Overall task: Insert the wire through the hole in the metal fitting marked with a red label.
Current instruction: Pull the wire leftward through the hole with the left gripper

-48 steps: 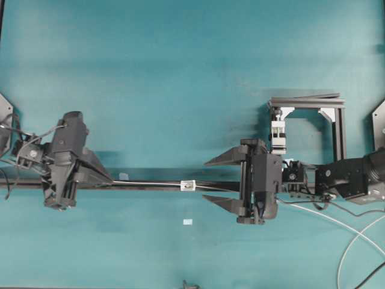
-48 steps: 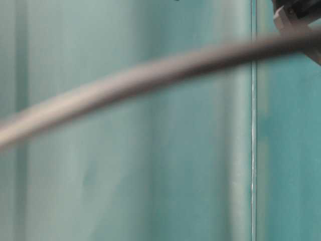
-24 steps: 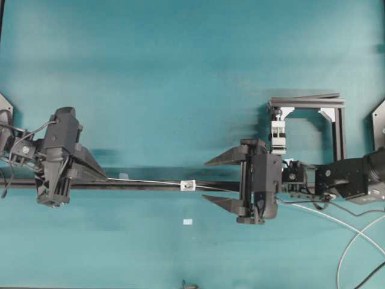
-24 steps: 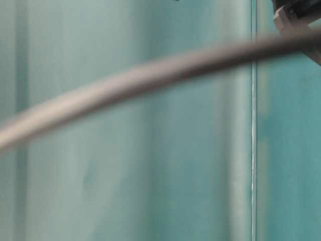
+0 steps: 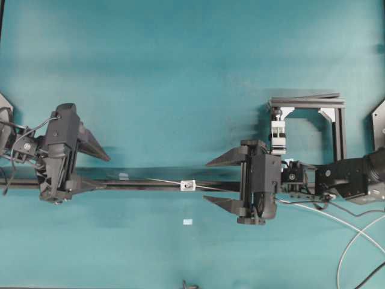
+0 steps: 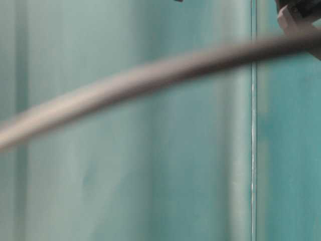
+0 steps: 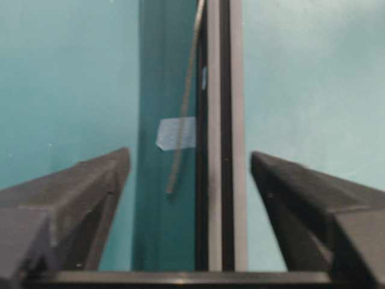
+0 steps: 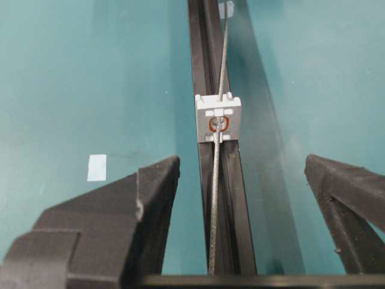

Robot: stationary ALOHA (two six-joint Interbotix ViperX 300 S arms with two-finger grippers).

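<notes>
Wire is threaded: right wrist view shows it passing through the red-ringed hole of the metal fitting, lying along the black rail on both sides. In the overhead view the fitting sits mid-rail; the wire runs from about 9 o'clock of it through to 3 o'clock, toward the right hand.

Left hand: fingers about half open, nothing between them. Left wrist view shows the wire's free end lying loose just beside the rail, over a pale tape patch, touching neither finger.

Right hand: fingers spread wide either side of the rail, at 3 o'clock of the fitting. The wire runs down the middle of the gap; no contact visible.

Step in hand, as I read it: insertion done, left has let go. To do it well:
- Back the left hand straight away along the rail's line, toward 9 o'clock. No sideways sweep, or a finger snags the loose end and drags the wire back out.
- Keep the right hand's fingers clear of the wire, or close only if it needs pulling further through.
- Main risk: the stiff wire springs or slides once free.

Table-level view is blocked by a blurred cable; useless here. Tabletop shows nothing else in play.
</notes>
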